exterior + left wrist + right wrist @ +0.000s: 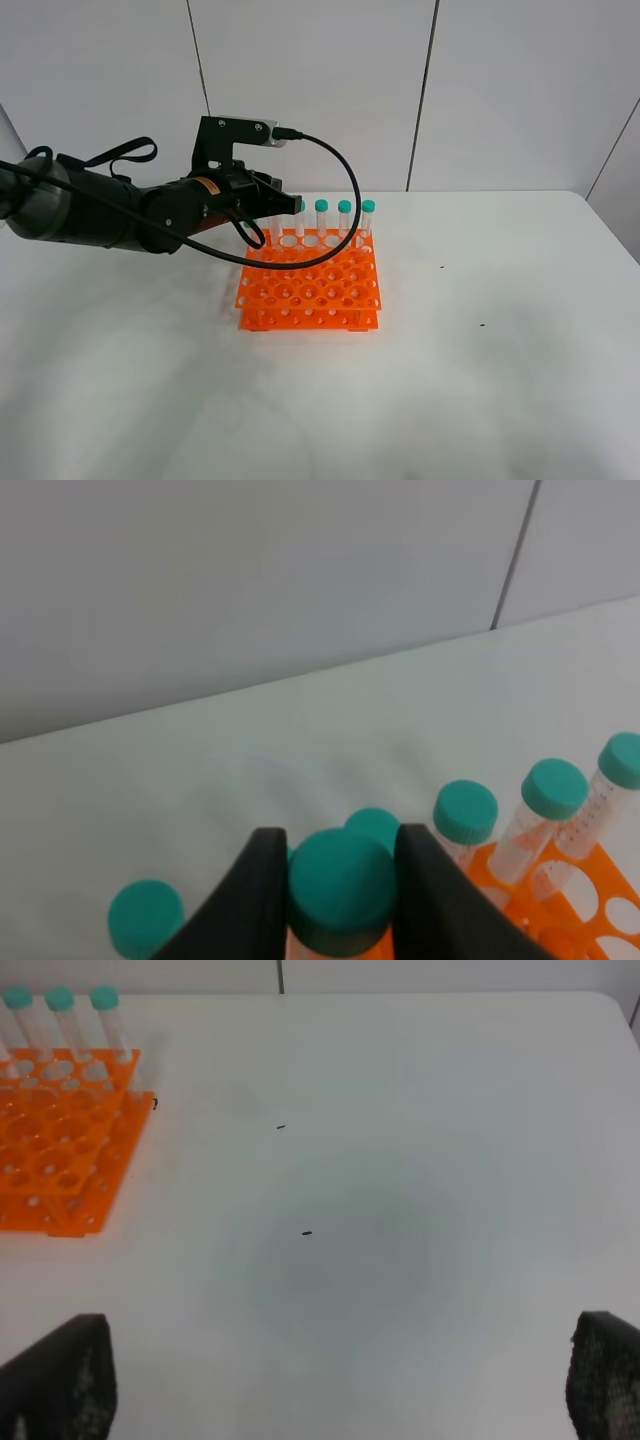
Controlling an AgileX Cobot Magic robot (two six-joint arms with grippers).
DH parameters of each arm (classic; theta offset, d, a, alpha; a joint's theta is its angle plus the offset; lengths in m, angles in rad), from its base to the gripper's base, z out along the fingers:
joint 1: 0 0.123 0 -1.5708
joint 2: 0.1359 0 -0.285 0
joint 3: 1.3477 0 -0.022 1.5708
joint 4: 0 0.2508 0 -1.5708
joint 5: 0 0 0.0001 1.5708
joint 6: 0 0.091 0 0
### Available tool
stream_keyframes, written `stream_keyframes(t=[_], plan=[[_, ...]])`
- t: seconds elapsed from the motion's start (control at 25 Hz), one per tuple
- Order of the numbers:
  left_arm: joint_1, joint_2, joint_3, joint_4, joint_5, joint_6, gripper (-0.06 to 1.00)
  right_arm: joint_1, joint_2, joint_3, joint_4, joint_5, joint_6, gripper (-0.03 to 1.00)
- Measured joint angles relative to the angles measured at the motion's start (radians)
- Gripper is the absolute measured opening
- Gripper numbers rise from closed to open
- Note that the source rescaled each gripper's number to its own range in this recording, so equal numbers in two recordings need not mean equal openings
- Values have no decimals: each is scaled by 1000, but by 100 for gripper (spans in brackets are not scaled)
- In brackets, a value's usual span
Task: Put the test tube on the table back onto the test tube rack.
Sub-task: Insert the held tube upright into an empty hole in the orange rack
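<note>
Left wrist: tube pinched.
Your left gripper (338, 908) clamps the test tube (342, 875) by its teal cap at the test tube rack's (310, 290) back row; your right gripper (330, 1380) stands spread.

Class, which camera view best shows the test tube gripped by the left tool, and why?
The left wrist view: the test tube shows its teal cap close up, clamped in the left tool. In the exterior high view the tool largely hides it. The right wrist view shows only other tubes in the rack, not this one.
</note>
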Motion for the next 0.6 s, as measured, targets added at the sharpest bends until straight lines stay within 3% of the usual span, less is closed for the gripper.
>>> stream_keyframes(t=[0.6], plan=[[0,58,0,0,-43,-4,2,0,0,0,1,0,0,100]])
